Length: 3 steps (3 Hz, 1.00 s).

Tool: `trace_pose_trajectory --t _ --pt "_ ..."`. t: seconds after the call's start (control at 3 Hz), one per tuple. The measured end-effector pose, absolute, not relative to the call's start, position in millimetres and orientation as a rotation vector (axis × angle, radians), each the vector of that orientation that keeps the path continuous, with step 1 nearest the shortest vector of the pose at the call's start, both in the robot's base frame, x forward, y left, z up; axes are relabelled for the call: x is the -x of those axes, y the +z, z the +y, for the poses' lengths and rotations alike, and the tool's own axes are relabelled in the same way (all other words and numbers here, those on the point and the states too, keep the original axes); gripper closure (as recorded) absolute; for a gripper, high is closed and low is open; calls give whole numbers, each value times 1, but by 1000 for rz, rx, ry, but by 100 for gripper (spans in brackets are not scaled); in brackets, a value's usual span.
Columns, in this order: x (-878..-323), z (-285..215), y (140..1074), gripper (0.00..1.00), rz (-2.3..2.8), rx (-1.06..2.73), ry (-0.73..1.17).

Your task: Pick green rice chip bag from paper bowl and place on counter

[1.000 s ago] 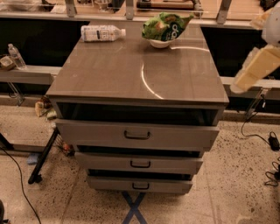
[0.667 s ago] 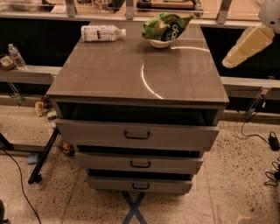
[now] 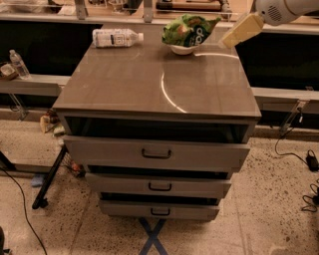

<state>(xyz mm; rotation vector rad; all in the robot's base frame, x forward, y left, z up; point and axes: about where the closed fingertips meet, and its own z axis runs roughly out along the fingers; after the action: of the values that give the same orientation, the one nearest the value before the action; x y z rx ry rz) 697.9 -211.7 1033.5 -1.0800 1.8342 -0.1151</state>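
Observation:
The green rice chip bag (image 3: pixel 186 30) is crinkled and puffy with white lettering on a dark patch. It lies in the small white paper bowl (image 3: pixel 182 49) and overhangs its rim. The bowl stands at the far edge of the glossy grey-brown counter (image 3: pixel 159 82), right of centre. My gripper (image 3: pixel 241 31) is cream-coloured and hangs from the white arm (image 3: pixel 279 9) at the top right. It hovers above the counter's far right corner, just right of the bag and not touching it.
A white-labelled plastic bottle (image 3: pixel 115 38) lies on its side at the counter's far left. Three handled drawers (image 3: pixel 156 154) stand slightly open below. A small bottle (image 3: pixel 18 63) stands on the low shelf at left. Cables (image 3: pixel 298 154) lie on the floor at right.
My gripper has moved left and up, from beside the counter's right edge to just right of the bag. The bag, bowl and bottle have not moved.

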Motion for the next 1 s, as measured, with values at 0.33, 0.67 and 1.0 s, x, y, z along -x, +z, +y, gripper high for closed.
trace_pose_trajectory --t 0.33,0.67,1.0 --pt "-698 -212 1034 0 1834 1080 -115" --pt "-715 -202 1029 0 1821 1089 -105" --pt "-742 -185 1009 0 1835 1089 -60"
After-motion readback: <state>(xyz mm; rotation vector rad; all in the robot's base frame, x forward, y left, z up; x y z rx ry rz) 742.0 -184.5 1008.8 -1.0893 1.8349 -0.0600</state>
